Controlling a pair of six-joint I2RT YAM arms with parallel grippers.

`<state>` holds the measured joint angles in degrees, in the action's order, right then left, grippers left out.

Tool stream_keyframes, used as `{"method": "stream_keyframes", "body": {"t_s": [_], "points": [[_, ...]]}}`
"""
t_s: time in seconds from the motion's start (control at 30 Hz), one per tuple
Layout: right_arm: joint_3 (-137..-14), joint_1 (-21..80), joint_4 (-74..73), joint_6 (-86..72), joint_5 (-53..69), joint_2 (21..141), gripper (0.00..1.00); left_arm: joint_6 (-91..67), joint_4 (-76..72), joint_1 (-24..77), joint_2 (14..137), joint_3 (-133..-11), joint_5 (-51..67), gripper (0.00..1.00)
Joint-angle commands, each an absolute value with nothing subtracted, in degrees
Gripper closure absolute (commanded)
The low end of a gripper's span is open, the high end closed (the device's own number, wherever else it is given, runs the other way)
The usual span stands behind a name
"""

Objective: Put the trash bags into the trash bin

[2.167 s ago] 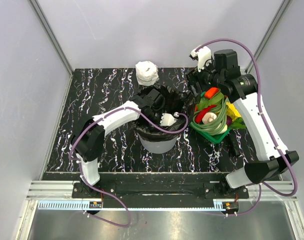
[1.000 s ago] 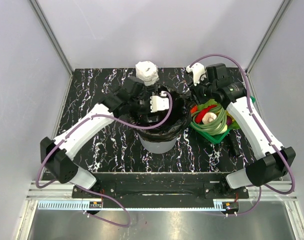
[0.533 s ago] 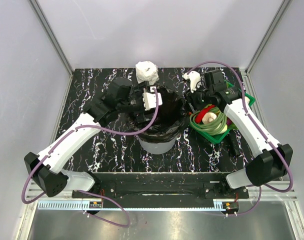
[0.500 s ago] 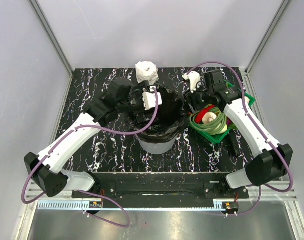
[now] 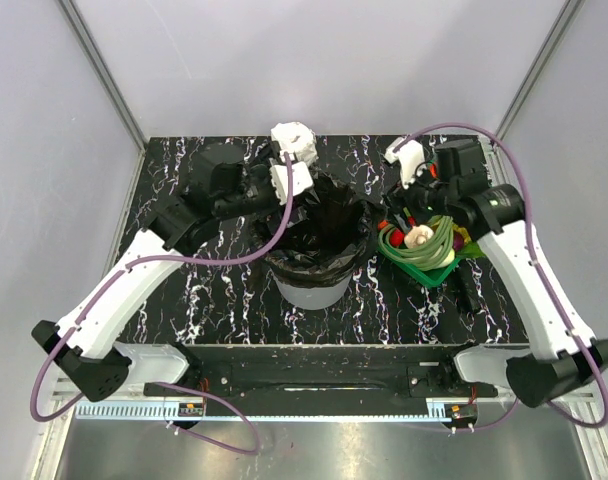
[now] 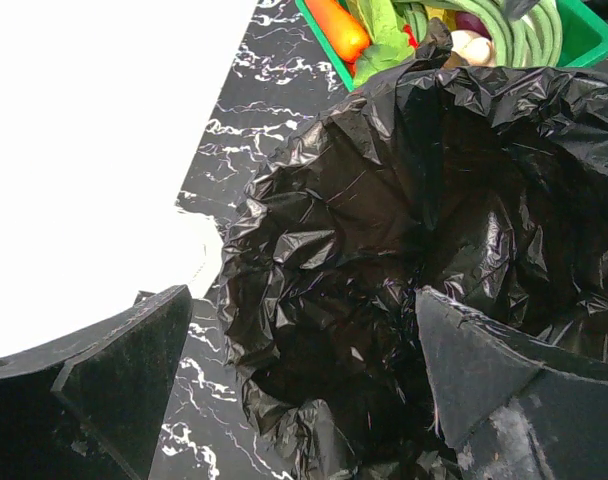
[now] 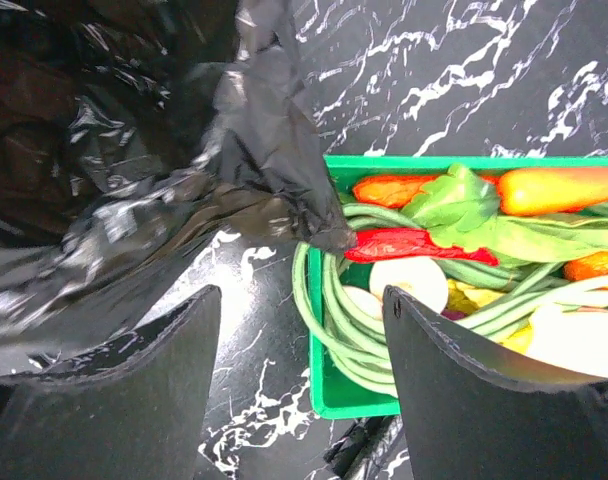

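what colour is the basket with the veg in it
The basket is bright green; the right wrist view shows it best.

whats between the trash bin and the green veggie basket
In the right wrist view, a strip of marbled table, with a flap of the black trash bag reaching over it to the basket rim.
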<state>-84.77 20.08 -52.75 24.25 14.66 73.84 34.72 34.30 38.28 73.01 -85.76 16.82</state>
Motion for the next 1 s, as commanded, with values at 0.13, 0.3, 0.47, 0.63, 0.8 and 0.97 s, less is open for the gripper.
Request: {"method": "stream_keyframes", "body": {"t_s": [0.13, 0.3, 0.47, 0.63, 0.8, 0.97], "points": [[-86.05, 20.04, -63.37, 29.35, 27.84, 65.31, 0.28, 32.08, 37.61, 38.06, 67.59, -87.8, 13.36, 0.01], [-82.1, 20.3, -62.59, 30.5, 34.18, 64.78, 0.28, 31.64, 39.72, 37.88, 65.13, -87.54, 10.73, 0.01], [-78.23, 20.57, -58.1, 29.97, 36.82, 65.3, 0.28, 32.34, 41.31, 37.18, 63.46, -86.75, 9.41, 0.01], [-76.12, 21.27, -54.85, 29.09, 38.49, 66.36, 0.29, 32.96, 42.19, 35.86, 61.44, -85.0, 8.97, 0.01], [-74.18, 22.85, -51.86, 27.43, 37.71, 66.8, 0.45, 33.75, 41.75, 33.93, 59.94, -82.8, 8.35, 0.01], [-72.78, 23.38, -50.71, 26.81, 37.09, 66.53, 0.67, 33.93, 41.22, 32.26, 59.41, -81.48, 9.49, 0.01]]}}
